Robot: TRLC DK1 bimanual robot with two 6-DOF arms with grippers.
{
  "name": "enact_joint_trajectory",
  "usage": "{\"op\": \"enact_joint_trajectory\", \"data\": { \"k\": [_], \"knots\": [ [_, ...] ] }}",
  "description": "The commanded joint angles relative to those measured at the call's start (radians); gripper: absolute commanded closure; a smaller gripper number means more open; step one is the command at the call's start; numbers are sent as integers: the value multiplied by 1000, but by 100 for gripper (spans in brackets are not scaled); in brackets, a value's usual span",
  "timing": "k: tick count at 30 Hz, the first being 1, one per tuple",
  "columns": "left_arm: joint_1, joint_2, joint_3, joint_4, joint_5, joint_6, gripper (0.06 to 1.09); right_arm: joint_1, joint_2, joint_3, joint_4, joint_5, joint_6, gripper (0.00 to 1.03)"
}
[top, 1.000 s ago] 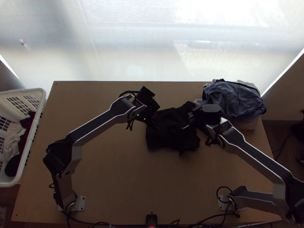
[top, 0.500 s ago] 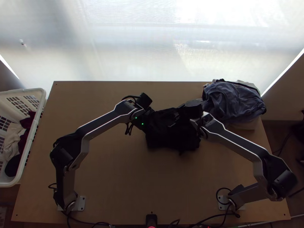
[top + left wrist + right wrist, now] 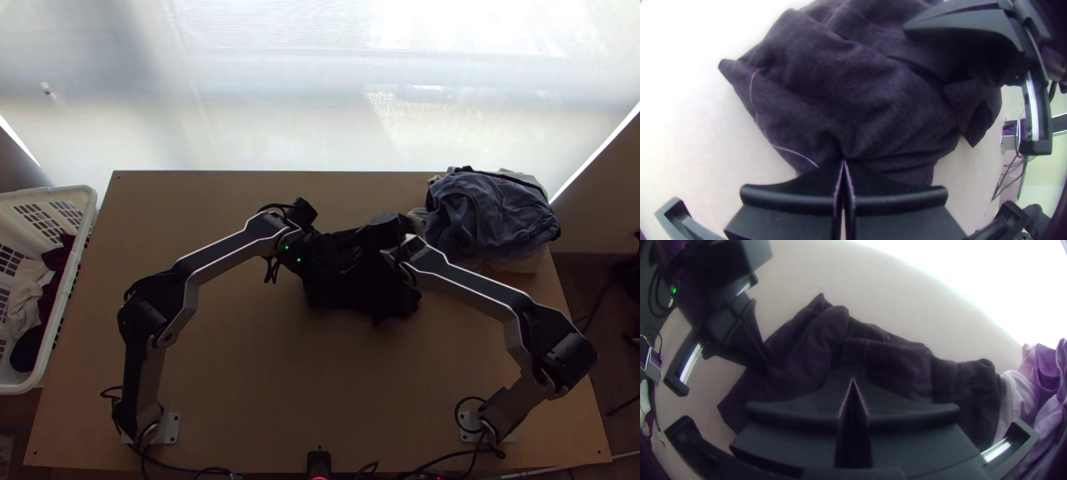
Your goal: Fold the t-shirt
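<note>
Left wrist view: left gripper [image 3: 843,162] clenched on black t-shirt [image 3: 862,98], bunched mid-surface [image 3: 312,376]; right gripper [image 3: 852,378] pressed together at the tips, can't tell if cloth's caught. Confirm right bite, lift both evenly, spread creases out before folding

**Our tally, kind by kind**

We count one dark t-shirt [image 3: 352,292], one wooden table [image 3: 240,360], two arms [image 3: 232,250], one left gripper [image 3: 326,258], one right gripper [image 3: 354,254], one white basket [image 3: 48,193] and one heap of clothes [image 3: 496,212].
</note>
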Motion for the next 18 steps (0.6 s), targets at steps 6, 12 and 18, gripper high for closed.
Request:
{"op": "enact_joint_trajectory", "data": {
  "k": [6,12,18],
  "knots": [
    [16,-46,-86,-13,-46,36,105,44,118,60,-82,-8,4,100],
    [16,-49,-92,-10,-69,62,105,3,131,74,-117,0,-22,100],
    [17,-49,-92,-10,-80,81,105,-137,67,44,-159,2,-72,100]
  ]
}}
